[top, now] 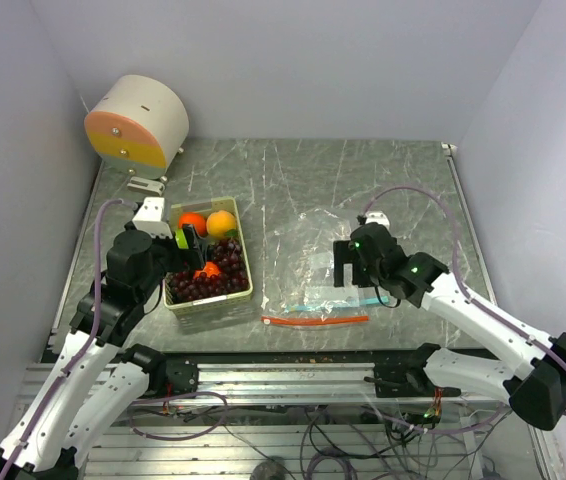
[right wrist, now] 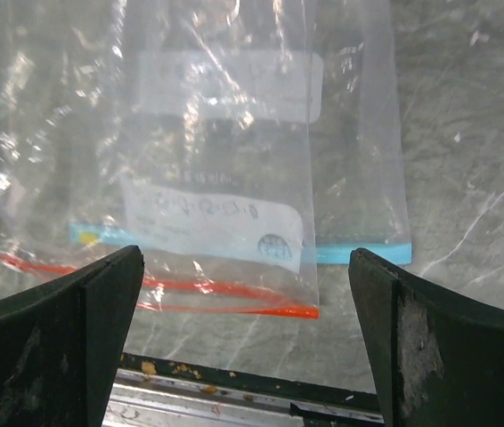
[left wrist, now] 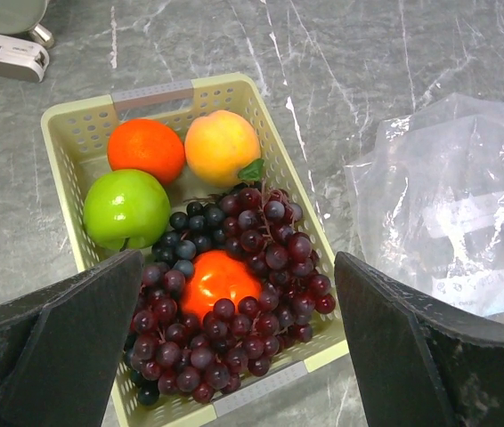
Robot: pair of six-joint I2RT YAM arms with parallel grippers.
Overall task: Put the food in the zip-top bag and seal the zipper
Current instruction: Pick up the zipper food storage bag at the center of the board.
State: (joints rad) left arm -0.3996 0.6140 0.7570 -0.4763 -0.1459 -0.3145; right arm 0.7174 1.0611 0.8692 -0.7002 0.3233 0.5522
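Note:
The food lies in a pale yellow-green basket (top: 246, 262) (left wrist: 74, 120): an orange (left wrist: 145, 149), a peach (left wrist: 221, 147), a green apple (left wrist: 126, 207), dark purple grapes (left wrist: 265, 253) and a red-orange fruit (left wrist: 219, 280). My left gripper (top: 191, 245) (left wrist: 237, 271) hovers open over the grapes, holding nothing. To the right, two overlapping clear zip-top bags lie flat on the table. Their zippers face the near edge, one red-orange, the other teal. My right gripper (top: 356, 268) (right wrist: 245, 262) hangs open above the bags' mouths.
A round cream and orange drum (top: 138, 122) stands at the back left, with a grey clamp (top: 148, 184) in front of it. A metal rail (top: 293, 372) runs along the near table edge. White walls close in the left, back and right.

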